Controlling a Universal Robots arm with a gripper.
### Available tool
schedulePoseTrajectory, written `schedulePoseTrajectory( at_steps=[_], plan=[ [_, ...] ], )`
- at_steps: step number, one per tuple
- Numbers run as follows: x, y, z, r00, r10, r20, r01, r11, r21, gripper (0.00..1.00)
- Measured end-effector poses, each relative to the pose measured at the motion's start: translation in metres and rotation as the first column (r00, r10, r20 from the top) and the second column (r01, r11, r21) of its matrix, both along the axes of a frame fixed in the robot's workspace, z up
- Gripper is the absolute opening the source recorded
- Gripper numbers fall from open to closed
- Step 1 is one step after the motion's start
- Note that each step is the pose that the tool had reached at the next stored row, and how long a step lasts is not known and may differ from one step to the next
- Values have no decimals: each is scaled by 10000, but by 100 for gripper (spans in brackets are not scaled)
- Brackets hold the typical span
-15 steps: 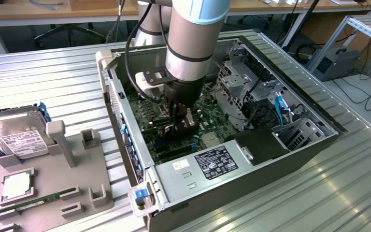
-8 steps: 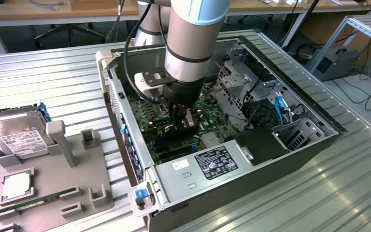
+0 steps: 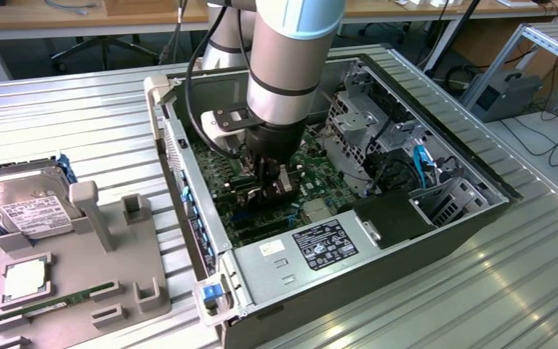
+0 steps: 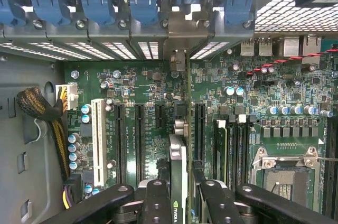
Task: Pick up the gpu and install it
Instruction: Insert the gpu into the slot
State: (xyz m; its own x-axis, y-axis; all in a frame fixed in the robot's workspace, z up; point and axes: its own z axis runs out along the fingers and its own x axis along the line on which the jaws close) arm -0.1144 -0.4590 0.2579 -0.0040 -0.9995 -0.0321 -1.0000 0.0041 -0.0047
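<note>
The gpu (image 4: 178, 156) stands on edge between my fingers (image 4: 157, 198), seen edge-on in the wrist view with a small green logo on its upper rim. My gripper (image 4: 179, 195) is shut on it. The card runs over the green motherboard (image 4: 138, 89) along one of the long black slots. Its silver bracket (image 4: 179, 42) sits at the rear wall among the blue slot clips. Whether the card is fully seated in the slot cannot be told. In the exterior view my gripper (image 3: 271, 190) reaches straight down into the open computer case (image 3: 376, 247).
A grey holder tray (image 3: 114, 269) stands at the exterior view's left, carrying a silver hard drive (image 3: 27, 207), a CPU (image 3: 25, 278) and a green RAM stick (image 3: 56, 302). Inside the case are the drive cage (image 3: 357, 131), cables and an empty CPU socket (image 4: 288, 174).
</note>
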Motion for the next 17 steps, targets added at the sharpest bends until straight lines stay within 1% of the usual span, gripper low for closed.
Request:
schedulePoseTrajectory(
  at_steps=[12, 13, 17],
  plan=[
    [-20, 1, -7, 10000, 0, 5, 0, 10000, 5, 26],
    [-25, 3, -12, 10000, -8, 5, 8, 10000, 21, 27],
    [-21, 0, 7, 10000, -1, 2, 1, 10000, 1, 52]
  ],
)
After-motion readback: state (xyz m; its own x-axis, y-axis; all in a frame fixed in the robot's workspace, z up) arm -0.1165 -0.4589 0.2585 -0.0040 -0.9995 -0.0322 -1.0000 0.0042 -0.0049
